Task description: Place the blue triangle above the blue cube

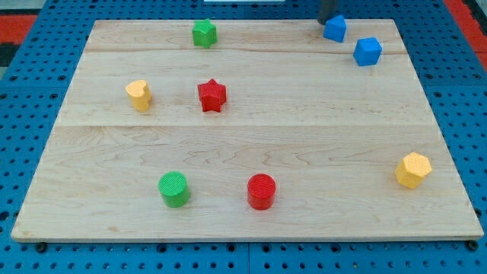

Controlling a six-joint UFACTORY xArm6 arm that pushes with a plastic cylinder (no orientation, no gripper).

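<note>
Our tip point(329, 20) sits at the view's top right, touching the blue triangle point(335, 29); we carry no pincer, only a dark rod. The blue cube point(367, 51) lies just beside the triangle, lower right. Blocks look smooth, on a pale wooden board point(243, 144) over blue pegboard point(456, 91). Elsewhere: green star point(204, 33), red star point(212, 96), yellow heart point(138, 95), green cylinder point(174, 189), red cylinder point(261, 191), yellow hexagon point(412, 170). No writing shows.
</note>
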